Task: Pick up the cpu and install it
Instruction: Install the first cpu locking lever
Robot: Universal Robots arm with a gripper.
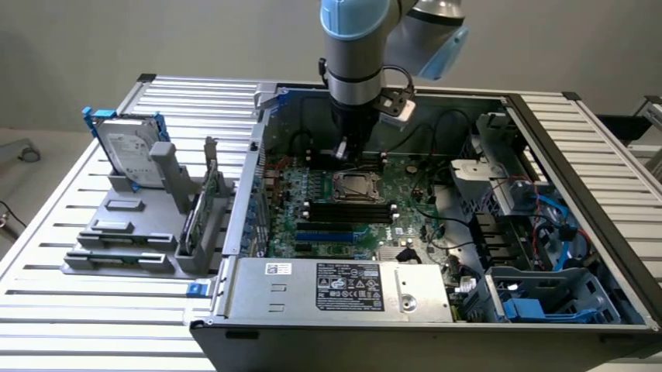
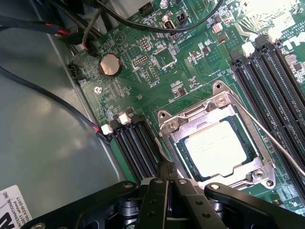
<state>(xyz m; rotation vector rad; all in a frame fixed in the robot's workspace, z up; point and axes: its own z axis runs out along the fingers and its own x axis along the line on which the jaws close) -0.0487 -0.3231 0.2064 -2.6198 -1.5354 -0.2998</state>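
I see plain pale grey wall point(image 1: 155, 39) behind rig. Surface point(image 1: 62, 232): silver ribbed aluminium slats. Beige floor point(image 1: 21, 177) at exterior view's left, small caster wheel point(image 1: 29, 153) standing on it. Light on my feed soft, even, shadows faint.

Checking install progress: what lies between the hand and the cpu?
In the wrist view, only the socket's metal frame lies between the shut hand and the cpu, which sits inside that frame.
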